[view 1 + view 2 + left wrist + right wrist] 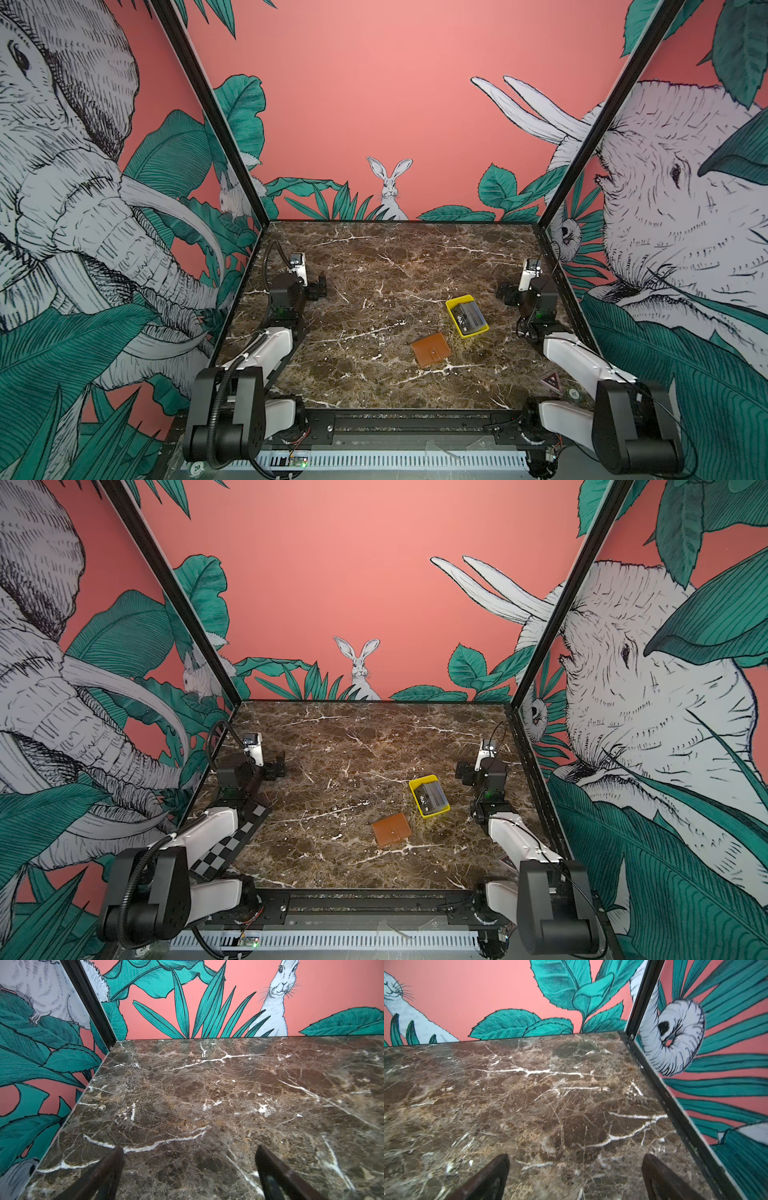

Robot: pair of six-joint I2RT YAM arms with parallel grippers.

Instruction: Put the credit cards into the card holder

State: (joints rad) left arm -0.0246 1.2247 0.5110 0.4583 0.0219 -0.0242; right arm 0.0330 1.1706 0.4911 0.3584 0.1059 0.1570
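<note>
Brown marble-patterned surface [374, 257] carries everything I need. A small tan leather card holder [432, 350] lies flat right of centre, closed, with its snap tab across the cover. Just beyond it is a yellow rectangular tray [459, 300] with the stack of dark credit cards [468, 318] lying inside, white lettering up. Tray and holder sit near each other but apart, which I judge keeps the carry short once a card is out. My left claw [189, 1151] hangs by the left edge, jaws spread wide with nothing between them. The right claw [575, 1157] is likewise wide and empty at the right edge, near the tray. Both wrist views show only bare marble, so neither arm is aimed at anything yet. I judge the work not yet begun: the holder needs opening first, probably with one claw pinning it while the other lifts the tab.
</note>
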